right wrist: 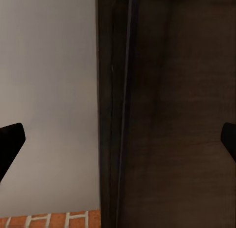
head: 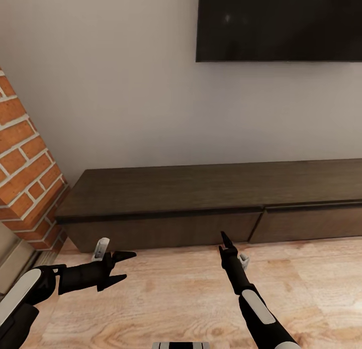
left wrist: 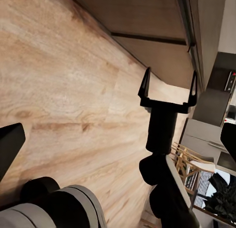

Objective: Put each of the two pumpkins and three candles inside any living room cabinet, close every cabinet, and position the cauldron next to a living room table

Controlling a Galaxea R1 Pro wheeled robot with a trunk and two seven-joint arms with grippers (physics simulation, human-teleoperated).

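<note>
A long, dark brown cabinet point(head: 201, 203) runs across the middle of the head view, against a pale wall point(head: 110, 88), with its right end cut off by the frame edge. Its flat drawer fronts sit flush and shut, with a thin seam between two of them just right of centre. Above it, in the upper right, hangs a black screen point(head: 279, 22), cropped at the top and right. A brick column point(head: 27, 173) slants in from the left edge.

The left gripper point(head: 123, 266) hangs over the wooden floor point(head: 176, 299) at the lower left, its fingers spread apart and empty. The right gripper point(head: 226, 240) points at the cabinet front, close to it. In the head view its fingers overlap, but the left wrist view shows them point(left wrist: 168, 87) parted, with nothing between. The right wrist view shows the dark wood point(right wrist: 182, 110) close up, blurred, with the wall beside it.
</note>
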